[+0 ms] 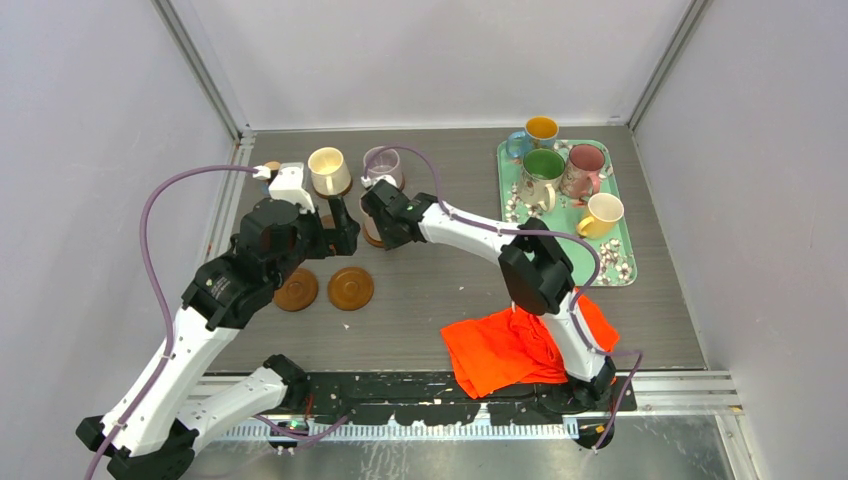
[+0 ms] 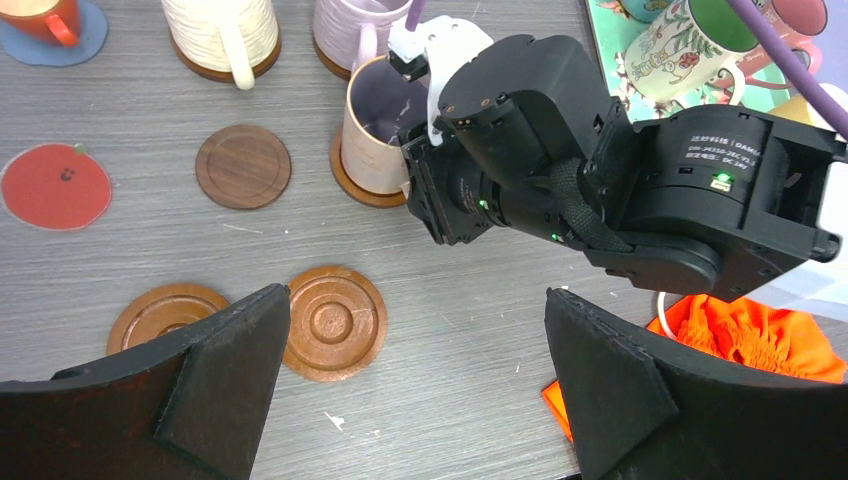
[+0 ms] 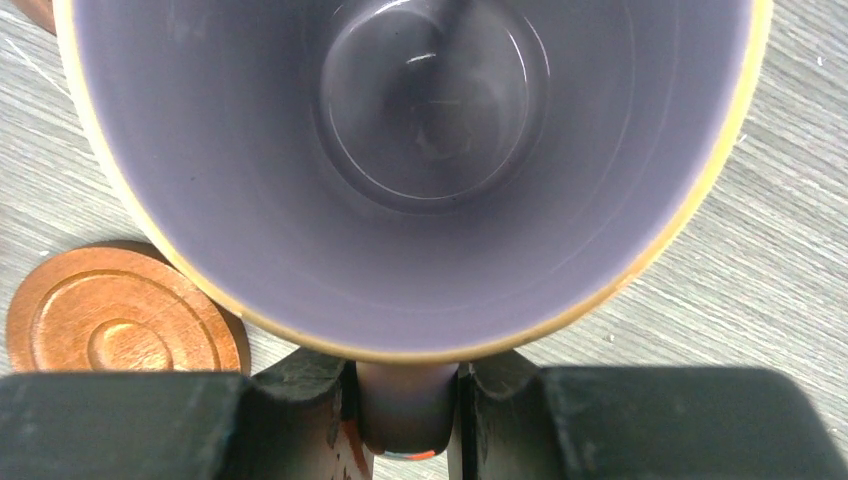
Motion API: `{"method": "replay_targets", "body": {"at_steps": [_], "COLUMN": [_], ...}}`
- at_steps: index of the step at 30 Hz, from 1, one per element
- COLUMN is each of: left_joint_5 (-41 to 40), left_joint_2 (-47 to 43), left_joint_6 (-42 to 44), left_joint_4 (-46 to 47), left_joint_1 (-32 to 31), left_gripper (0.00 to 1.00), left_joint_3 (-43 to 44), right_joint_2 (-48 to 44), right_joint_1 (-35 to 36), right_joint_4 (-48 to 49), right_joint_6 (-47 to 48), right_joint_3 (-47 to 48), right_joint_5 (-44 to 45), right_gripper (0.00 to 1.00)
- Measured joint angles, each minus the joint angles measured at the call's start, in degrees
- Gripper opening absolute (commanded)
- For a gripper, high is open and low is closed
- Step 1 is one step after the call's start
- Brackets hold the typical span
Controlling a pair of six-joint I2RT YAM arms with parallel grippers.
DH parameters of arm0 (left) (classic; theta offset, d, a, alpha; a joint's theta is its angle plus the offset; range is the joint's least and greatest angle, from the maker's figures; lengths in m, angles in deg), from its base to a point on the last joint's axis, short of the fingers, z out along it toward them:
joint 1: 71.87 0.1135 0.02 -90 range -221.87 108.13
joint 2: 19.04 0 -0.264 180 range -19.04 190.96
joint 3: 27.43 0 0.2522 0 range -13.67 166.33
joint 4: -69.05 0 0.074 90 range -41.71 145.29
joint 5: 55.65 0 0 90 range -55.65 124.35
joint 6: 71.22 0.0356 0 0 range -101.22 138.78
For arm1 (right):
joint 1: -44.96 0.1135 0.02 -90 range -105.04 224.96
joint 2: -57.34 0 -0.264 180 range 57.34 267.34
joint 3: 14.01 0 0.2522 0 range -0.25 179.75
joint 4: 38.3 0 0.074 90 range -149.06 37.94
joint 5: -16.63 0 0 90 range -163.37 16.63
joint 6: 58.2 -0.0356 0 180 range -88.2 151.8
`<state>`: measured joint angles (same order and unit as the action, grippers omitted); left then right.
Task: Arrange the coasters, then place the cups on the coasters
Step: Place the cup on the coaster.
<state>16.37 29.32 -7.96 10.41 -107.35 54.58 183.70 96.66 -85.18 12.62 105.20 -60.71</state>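
Observation:
My right gripper (image 3: 408,405) is shut on the handle of a cup (image 3: 400,150) that is lilac inside with a cream outside. In the left wrist view that cup (image 2: 375,135) stands on a brown coaster (image 2: 352,188). Behind it a cream cup (image 2: 222,30) and a lilac cup (image 2: 350,30) each sit on brown coasters. A tiny orange cup (image 2: 40,15) rests on the blue coaster (image 2: 85,35). Bare coasters: a dark one (image 2: 243,166), a red-orange one (image 2: 55,186), and two grooved brown ones (image 2: 335,322) (image 2: 160,312). My left gripper (image 2: 415,390) hovers open above the table beside them.
A teal floral tray (image 1: 620,262) at the back right holds several cups, among them a green-inside one (image 1: 543,165) and a pink one (image 1: 586,160). An orange cloth (image 1: 510,345) lies near the right arm's base. Walls close in the sides and the back.

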Motion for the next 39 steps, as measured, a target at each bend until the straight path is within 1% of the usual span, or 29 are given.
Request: {"method": "replay_targets", "body": {"at_steps": [7, 10, 16, 21, 26, 34, 35, 39], "left_joint_5": [0.0, 0.0, 0.0, 0.0, 0.0, 0.2, 0.3, 1.0], "left_joint_2": [0.0, 0.0, 0.0, 0.2, 0.4, 1.3, 1.7, 2.5], "left_joint_6": [0.2, 0.2, 0.2, 0.2, 0.2, 0.1, 0.1, 0.1], "left_joint_4": [0.0, 0.0, 0.0, 0.0, 0.0, 0.0, 0.1, 0.2], "left_joint_1": [0.0, 0.0, 0.0, 0.0, 0.0, 0.0, 0.0, 0.0], "left_gripper": [1.00, 1.00, 1.00, 1.00, 1.00, 1.00, 1.00, 1.00], "left_joint_3": [0.0, 0.0, 0.0, 0.0, 0.0, 0.0, 0.0, 0.2], "right_joint_2": [0.7, 0.7, 0.7, 0.6, 0.5, -4.1, -5.4, -10.3], "right_joint_1": [0.1, 0.1, 0.2, 0.2, 0.3, 0.3, 0.3, 0.3], "right_joint_4": [0.1, 0.1, 0.1, 1.6, 1.9, 1.3, 1.2, 0.4], "right_joint_6": [0.4, 0.5, 0.7, 0.6, 0.5, -0.8, -1.0, -2.4], "right_joint_3": [0.2, 0.2, 0.2, 0.2, 0.2, -0.6, -0.9, -2.6], "right_joint_5": [1.2, 1.4, 1.6, 2.1, 2.1, 2.7, 2.9, 4.8], "right_gripper": [0.02, 0.11, 0.38, 0.53, 0.66, 0.97, 0.99, 1.00]}}
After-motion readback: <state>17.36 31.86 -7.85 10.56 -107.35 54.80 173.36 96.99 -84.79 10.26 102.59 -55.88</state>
